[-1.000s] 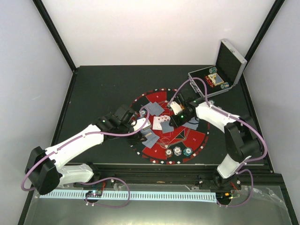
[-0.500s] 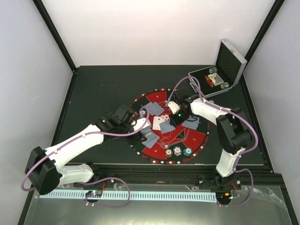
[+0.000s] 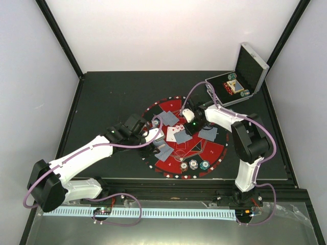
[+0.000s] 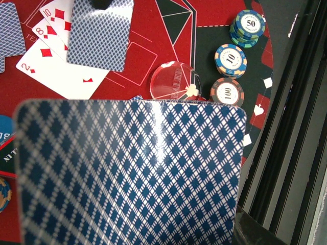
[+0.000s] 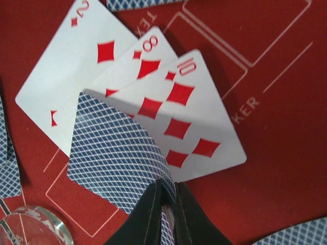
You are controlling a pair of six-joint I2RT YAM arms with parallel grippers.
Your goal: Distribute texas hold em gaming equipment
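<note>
left gripper (image 3: 151, 136): closed on card (image 4: 127, 173) deck, at mat (image 3: 173, 105) left edge | right gripper (image 5: 167, 187): tips pinched on curled card (image 5: 120, 153), mat centre | curled card's long axis runs straight away from tips, overlapping face-up fan (image 5: 168, 92); right arm nearer

Three diamond cards (image 5: 179, 122) lie fanned face-up, a curled face-down card (image 5: 117, 163) overlapping them.

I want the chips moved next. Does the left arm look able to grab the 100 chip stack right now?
Probably not yet: the left gripper is shut on a face-down deck of cards, so its jaws are full. The 100 chip stack itself sits uncovered on the mat.
</note>
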